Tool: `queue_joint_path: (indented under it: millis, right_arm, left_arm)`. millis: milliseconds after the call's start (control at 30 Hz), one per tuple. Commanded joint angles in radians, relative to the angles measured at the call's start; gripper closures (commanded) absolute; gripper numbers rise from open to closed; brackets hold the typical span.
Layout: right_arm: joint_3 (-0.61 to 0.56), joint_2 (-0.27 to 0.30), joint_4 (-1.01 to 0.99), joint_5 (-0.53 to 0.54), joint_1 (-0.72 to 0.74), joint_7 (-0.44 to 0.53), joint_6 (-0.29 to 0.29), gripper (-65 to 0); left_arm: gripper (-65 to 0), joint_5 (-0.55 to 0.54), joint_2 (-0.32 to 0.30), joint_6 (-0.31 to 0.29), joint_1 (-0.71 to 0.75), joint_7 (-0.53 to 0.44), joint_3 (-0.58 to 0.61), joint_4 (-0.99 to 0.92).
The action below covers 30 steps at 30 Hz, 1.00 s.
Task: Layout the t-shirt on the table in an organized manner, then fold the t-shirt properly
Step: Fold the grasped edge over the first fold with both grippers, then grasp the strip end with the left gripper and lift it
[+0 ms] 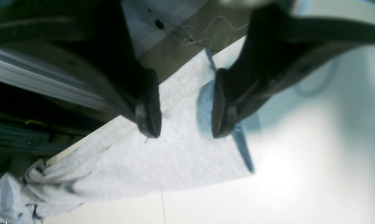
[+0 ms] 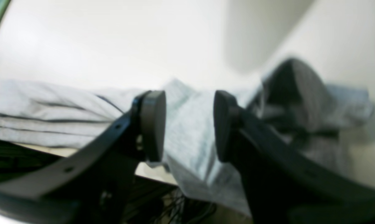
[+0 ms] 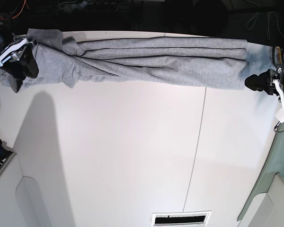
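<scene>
The grey t-shirt [image 3: 146, 59] is seen stretched out in a long band along the far edge of the white bench [image 3: 113, 151] in the base view, running almost the whole width of it. Long lengthwise creases are visible in the cloth, and it is bunched and crumpled at the end on that view's left, where a sleeve is turned out. The other end lies flatter, with a straight edge.

The left claw [image 1: 185, 119] is shown in its wrist view with the two dark pads standing clearly apart. Grey cloth is seen between and below the pads, but nothing is pinched by them. The shirt's edge there lies at the bench's rim, and part of it hangs over the side. In the base view this claw [image 3: 255, 83] is found just at the shirt's straight end.

The right claw [image 2: 189, 126] is likewise seen spread apart, with a fold of the shirt visible in the gap between the pads and no grip on it. A raised hump of cloth is seen blurred beyond it. In the base view this claw [image 3: 20, 71] sits at the crumpled end of the shirt.

A thin dark seam [image 3: 199, 137] is seen crossing the bench.
</scene>
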Motion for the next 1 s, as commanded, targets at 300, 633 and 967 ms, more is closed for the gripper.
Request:
queue_joint_path:
  millis: [300, 633, 967]
  right_arm:
    - [-0.003, -0.018, -0.171, -0.091, 0.066, 0.082, 0.001, 0.0]
    - [-0.007, -0.014, -0.463, -0.047, 0.066, 0.132, 0.012, 0.0]
    - [-0.007, -0.014, -0.461, 0.001, 0.069, 0.132, 0.012, 0.0]
  left_arm:
    - [-42.3, 0.221, 0.005, -0.009, 0.116, -0.198, -0.011, 0.01]
    - [-42.3, 0.356, 0.122, -0.009, 0.133, -0.302, -0.011, -0.038]
    - [-20.8, 0.368, 0.181, -0.009, 0.153, -0.295, -0.011, -0.066]
